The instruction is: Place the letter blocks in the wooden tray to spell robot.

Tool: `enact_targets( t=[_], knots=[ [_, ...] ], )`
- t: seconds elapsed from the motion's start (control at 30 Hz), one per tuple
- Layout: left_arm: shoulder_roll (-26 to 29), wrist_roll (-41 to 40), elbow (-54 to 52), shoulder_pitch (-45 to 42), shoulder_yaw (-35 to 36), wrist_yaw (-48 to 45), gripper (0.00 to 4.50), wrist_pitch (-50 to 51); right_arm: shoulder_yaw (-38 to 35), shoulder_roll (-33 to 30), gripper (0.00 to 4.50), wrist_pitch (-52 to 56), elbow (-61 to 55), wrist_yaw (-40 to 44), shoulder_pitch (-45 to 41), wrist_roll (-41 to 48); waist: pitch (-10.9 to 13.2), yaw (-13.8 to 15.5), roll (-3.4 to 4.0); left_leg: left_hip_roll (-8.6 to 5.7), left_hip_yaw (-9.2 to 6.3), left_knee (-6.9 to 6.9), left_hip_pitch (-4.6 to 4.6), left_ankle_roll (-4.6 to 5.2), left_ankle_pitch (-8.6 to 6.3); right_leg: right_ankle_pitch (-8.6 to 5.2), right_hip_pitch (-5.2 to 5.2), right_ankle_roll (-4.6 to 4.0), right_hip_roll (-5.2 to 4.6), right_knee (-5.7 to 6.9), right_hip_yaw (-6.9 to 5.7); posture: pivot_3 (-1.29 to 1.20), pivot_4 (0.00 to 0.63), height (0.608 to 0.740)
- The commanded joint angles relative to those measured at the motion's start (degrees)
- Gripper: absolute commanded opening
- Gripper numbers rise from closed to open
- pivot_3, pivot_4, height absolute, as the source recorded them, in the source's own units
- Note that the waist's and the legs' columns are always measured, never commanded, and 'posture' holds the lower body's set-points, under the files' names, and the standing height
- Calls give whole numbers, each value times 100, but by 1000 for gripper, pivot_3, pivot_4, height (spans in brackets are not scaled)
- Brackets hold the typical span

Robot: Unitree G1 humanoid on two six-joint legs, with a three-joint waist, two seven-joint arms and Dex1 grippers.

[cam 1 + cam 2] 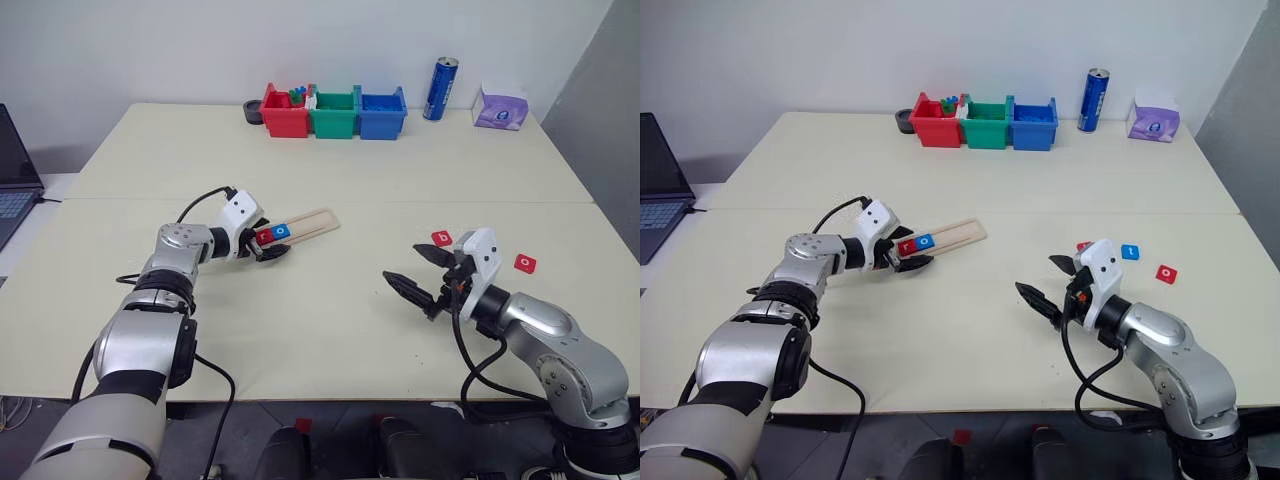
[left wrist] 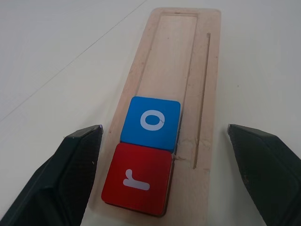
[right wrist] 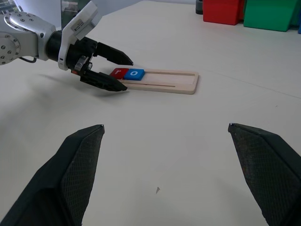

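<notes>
The wooden tray [image 1: 312,222] lies slanted left of the table's middle. Two letter blocks sit in its groove: a red "r" [image 2: 136,182] at the near end and a blue "o" [image 2: 151,123] touching it. My left gripper [image 1: 272,242] is open, its fingers [image 2: 70,179] straddling the tray's end at the "r" block without touching it. My right gripper [image 1: 404,262] hovers open and empty on the right. Beyond it on the table lie a red "b" block [image 1: 442,239], a blue block [image 1: 1130,252] and a red "o" block [image 1: 525,263].
Red [image 1: 285,115], green [image 1: 333,115] and blue [image 1: 382,113] plastic bins stand at the table's far edge, with a blue can [image 1: 440,88] and a purple tissue pack [image 1: 500,108] to their right. A laptop [image 1: 15,175] sits off the left side.
</notes>
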Motion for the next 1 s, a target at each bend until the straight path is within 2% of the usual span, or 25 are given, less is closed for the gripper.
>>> enact_targets(
  t=[0.03, 0.43, 0.87, 1.0],
  knots=[
    [25, 47, -1, -114, 92, 118, 4500, 85, -172, -48, 4485, 2, -239, -39, -91, 121, 0, 1, 0, 0, -1, 0, 0, 0, 0, 0, 0, 0, 0, 0, -1, 0, 150, 740],
    [16, 227, 43, -118, 72, 390, 4500, 155, -143, -2, 4485, 42, -334, -129, -53, 158, 0, 1, -1, 0, 1, 1, 4, 0, 0, 0, 0, 0, 0, 8, 1, 0, 150, 740],
    [39, 450, 77, -41, -74, 79, 4500, 536, -157, 4, 4485, 21, -304, -196, -99, 157, -2, -6, -1, -1, 2, 3, 12, 0, 0, 0, 3, 0, 2, 14, 5, 0, 150, 740],
    [44, 467, 66, -35, -94, 51, 3603, 510, -128, 18, 4500, 11, -284, -198, -124, 144, -3, -5, -1, -1, 3, 3, 12, 0, 0, 0, 3, 0, 2, 14, 5, 0, 150, 740]
  ],
)
